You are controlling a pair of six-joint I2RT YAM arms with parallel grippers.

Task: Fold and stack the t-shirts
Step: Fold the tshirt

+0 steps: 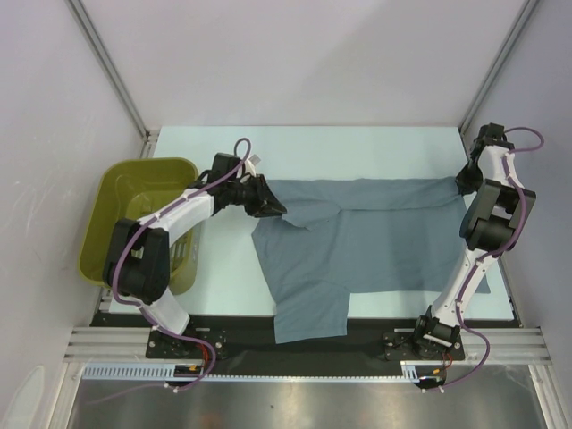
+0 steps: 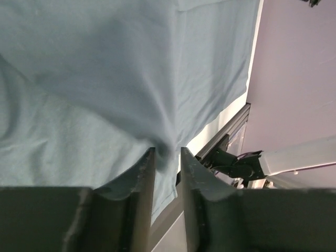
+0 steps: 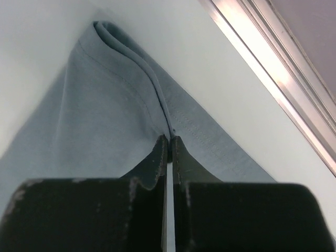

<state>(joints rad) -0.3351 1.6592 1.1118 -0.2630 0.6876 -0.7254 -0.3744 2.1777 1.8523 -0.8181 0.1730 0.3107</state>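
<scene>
Right tool [image 3: 169,139] is clenched on a rolled hem of the t-shirt [image 1: 375,241], with a thin fold of cloth caught right at its tips. Left tool [image 2: 167,152] has its jaws a little apart and a pucker of cloth sits in the gap. Cannot tell whether that cloth is pinched or let go.

The shirt lies on the bench [image 1: 223,268] between the two tools, its far edge drawn in a line from one to the other. The rest spreads out on the near side of them. One flap hangs over the bench's near edge, well below the left tool. The basket [image 1: 134,192] sits just behind the left tool, on its outer side.

Risks, as a judgement:
- If the left jaws are loose, the pucker slips out, the far edge sags and the fold goes crooked.
- The right grip is only on a thin hem, so a hard tug could pull it free.
- The overhanging flap could snag or drag when the shirt is moved.
</scene>
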